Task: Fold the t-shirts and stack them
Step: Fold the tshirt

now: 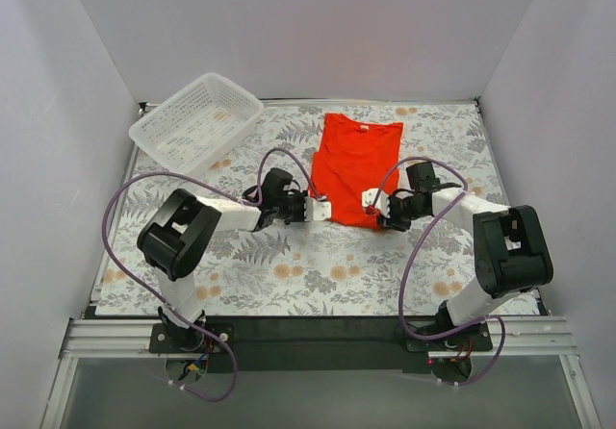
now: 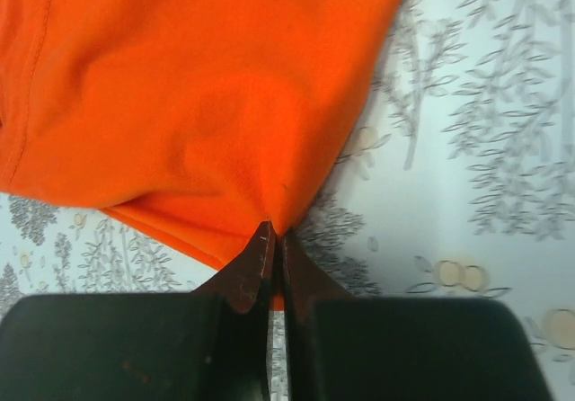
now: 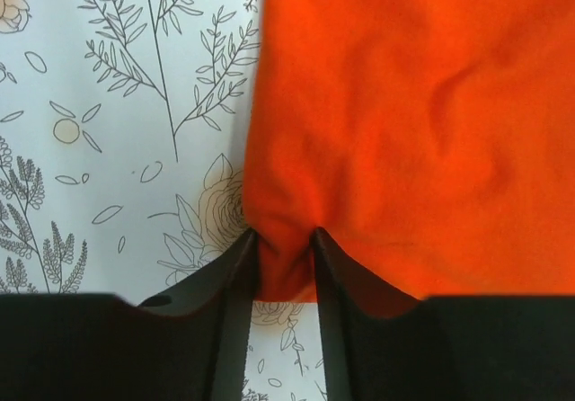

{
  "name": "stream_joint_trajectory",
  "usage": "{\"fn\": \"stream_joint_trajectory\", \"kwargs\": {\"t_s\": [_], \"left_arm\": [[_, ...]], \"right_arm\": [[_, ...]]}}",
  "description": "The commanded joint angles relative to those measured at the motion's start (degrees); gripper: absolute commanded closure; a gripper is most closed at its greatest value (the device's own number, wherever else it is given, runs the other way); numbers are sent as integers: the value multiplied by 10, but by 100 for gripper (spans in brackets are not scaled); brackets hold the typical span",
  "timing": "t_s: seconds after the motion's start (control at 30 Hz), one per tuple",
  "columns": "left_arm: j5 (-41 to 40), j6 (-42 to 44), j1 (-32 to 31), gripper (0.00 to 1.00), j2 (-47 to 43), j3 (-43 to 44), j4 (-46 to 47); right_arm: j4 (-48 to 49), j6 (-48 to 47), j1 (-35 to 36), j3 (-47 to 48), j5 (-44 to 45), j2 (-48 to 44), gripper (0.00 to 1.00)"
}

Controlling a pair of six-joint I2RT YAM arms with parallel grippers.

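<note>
One bright orange-red t-shirt [image 1: 353, 164] lies flat in a narrow strip at the middle of the table, with its neck end far from the arms. My left gripper [image 1: 322, 208] is at its near left corner and is shut on the fabric; in the left wrist view [image 2: 274, 232] the jaws pinch a corner of the shirt [image 2: 198, 86]. My right gripper [image 1: 371, 201] is at the near right corner; in the right wrist view [image 3: 285, 235] a bunch of the shirt's edge [image 3: 422, 104] is squeezed between the jaws.
A white plastic lattice basket [image 1: 197, 123] stands at the back left, tilted diagonally. The table carries a floral cloth [image 1: 308, 265]. White walls close in the back and both sides. Purple cables loop beside each arm.
</note>
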Motion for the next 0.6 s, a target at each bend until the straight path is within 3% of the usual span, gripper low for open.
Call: {"fn": "stream_joint_trajectory", "kwargs": {"t_s": [0.0, 0.03, 0.07, 0.1, 0.27, 0.3, 0.4, 0.57], "left_arm": [[29, -32, -23, 100, -37, -43, -51], [32, -37, -33, 100, -43, -56, -55], [37, -43, -38, 100, -52, -63, -60], [49, -55, -46, 100, -69, -71, -71], [58, -117, -127, 100, -127, -97, -138], [60, -151, -142, 100, -140, -100, -154], [59, -218, -195, 100, -195, -126, -172], [61, -328, -242, 100, -290, -157, -203]], "right_arm": [[12, 17, 6, -14, 42, 23, 69], [7, 16, 6, -17, 47, 19, 88], [-6, 11, 6, -21, 49, 5, 97], [-16, 3, 6, -35, 48, -7, 99], [-189, -112, 6, -36, 25, -116, 99], [-264, -128, 6, -34, 23, -130, 99], [-355, -178, 6, -48, 17, -197, 99], [-415, -208, 6, -83, 21, -309, 99]]}}
